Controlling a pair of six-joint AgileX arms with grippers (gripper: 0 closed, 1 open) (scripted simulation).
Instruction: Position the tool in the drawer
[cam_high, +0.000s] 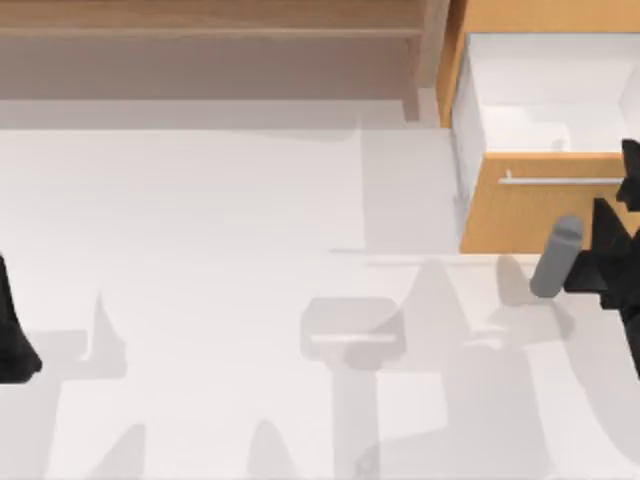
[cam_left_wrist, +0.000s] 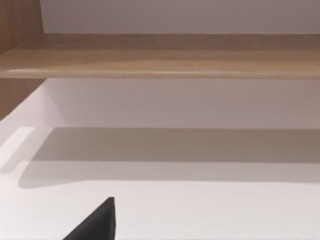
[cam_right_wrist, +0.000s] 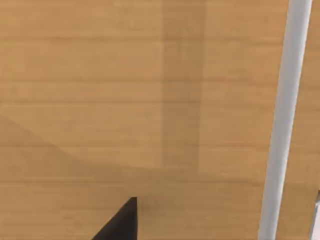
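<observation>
Drawer open, tool not yet in it

Right gripper (cam_high: 612, 255) sits against the drawer (cam_high: 535, 215) front; it holds the tool. What we take for the tool (cam_high: 355, 339) is the grey cylinder by the drawer front. We should carry it over the drawer and set it inside. Left gripper (cam_high: 12, 335) is parked at the left edge.

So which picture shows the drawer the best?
The top view: the drawer sits pulled open at the table's right, showing its white inside, orange-brown front and bar handle. The right wrist view shows its front and handle very close. The left wrist view shows a wooden shelf instead.
</observation>
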